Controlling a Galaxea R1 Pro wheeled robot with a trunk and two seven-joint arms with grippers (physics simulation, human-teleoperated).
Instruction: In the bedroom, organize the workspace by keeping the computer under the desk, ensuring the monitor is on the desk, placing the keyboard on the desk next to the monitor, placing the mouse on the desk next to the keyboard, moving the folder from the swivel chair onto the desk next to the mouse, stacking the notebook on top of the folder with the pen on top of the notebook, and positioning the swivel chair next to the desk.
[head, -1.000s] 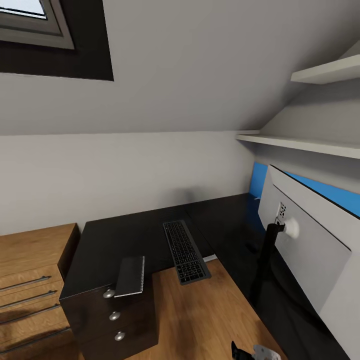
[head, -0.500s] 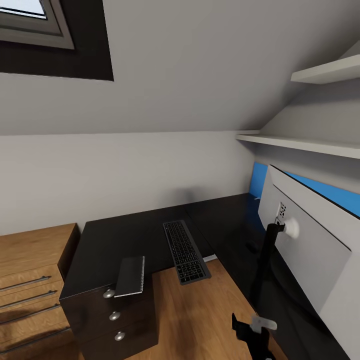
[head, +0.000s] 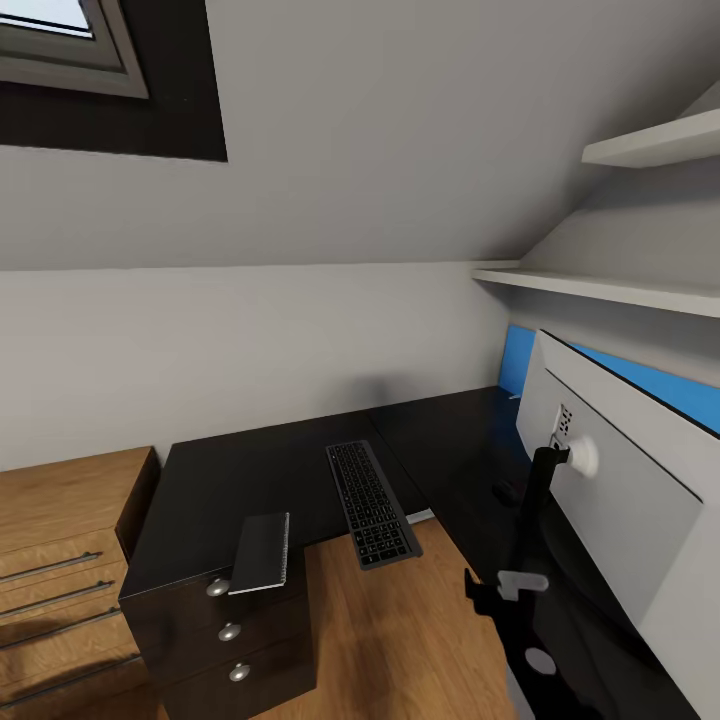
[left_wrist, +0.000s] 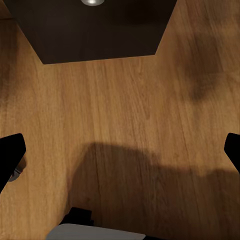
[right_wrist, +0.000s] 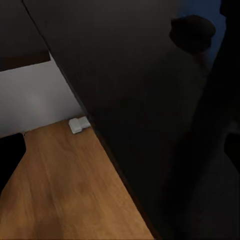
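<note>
light-wood cabinet (head: 60, 560), wall shelves (head: 620, 290), skylight window (head: 70, 45), wooden floor (left_wrist: 125, 125)

Glossy black desk (head: 250, 470), matt wood-grain floor (left_wrist: 120, 125), silvery metal knobs (head: 230, 632).

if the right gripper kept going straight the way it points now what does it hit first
Probably the desk: the right wrist view looks down along the fingers onto its glossy black top. The mouse lies further along and off to one side, so it likely isn't first, though depth is unclear.
</note>
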